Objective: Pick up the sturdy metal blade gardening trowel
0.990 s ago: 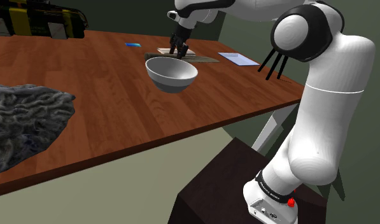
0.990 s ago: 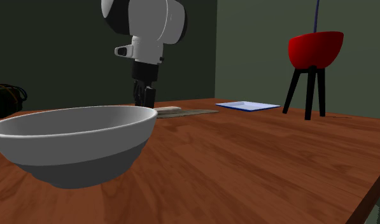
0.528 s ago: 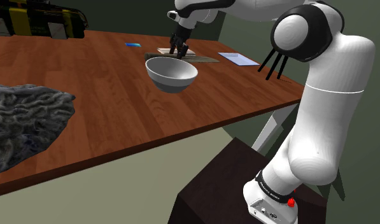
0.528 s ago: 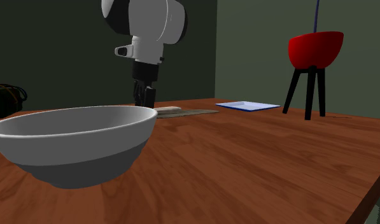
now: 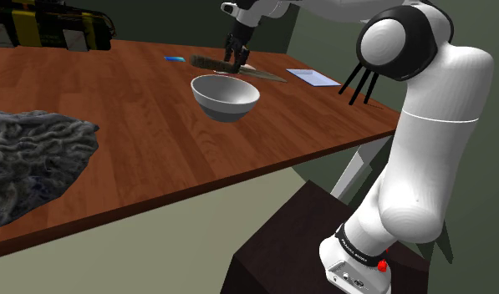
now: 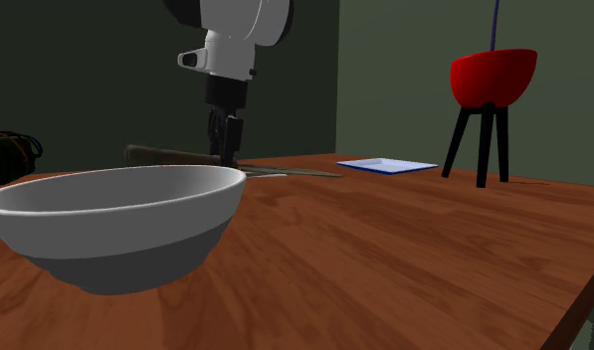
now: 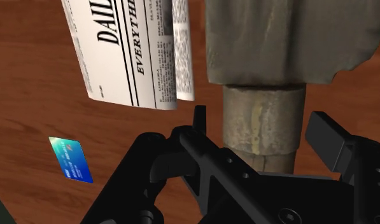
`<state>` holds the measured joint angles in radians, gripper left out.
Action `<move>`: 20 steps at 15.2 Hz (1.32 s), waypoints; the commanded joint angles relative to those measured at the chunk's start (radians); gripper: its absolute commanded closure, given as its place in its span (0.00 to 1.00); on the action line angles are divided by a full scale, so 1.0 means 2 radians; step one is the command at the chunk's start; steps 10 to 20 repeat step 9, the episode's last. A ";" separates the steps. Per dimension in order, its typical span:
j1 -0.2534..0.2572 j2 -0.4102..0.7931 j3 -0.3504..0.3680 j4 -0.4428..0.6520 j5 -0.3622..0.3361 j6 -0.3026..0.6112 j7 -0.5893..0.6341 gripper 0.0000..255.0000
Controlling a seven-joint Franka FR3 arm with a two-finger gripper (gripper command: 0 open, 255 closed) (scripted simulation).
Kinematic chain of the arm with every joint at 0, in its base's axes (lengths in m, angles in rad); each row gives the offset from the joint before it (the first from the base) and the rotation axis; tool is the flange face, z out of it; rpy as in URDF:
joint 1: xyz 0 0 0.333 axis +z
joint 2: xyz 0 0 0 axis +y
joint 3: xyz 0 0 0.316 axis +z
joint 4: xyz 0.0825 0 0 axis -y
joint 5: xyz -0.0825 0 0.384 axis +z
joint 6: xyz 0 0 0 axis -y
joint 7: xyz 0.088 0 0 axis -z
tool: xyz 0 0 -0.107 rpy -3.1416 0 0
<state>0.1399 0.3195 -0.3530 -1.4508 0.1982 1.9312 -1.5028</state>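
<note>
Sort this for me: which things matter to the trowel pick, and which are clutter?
Job: black two-finger gripper, clasping the weathered grey metal trowel.
Lying about: white round bowl, folded printed newspaper, blue card, crumpled grey cloth, flat blue-rimmed tray.

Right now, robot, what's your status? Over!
Gripper shut on trowel neck. Trowel tilted, handle end off the table. White bowl close by, not blocking.
</note>
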 commanded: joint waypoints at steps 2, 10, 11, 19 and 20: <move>-0.002 0.003 -0.001 0.026 0.000 -0.023 0.002 1.00; -0.007 0.009 -0.001 0.069 0.001 -0.060 0.005 1.00; -0.007 0.009 -0.001 0.069 0.001 -0.060 0.005 1.00; -0.007 0.009 -0.001 0.069 0.001 -0.060 0.005 1.00; -0.007 0.009 -0.001 0.069 0.001 -0.060 0.005 1.00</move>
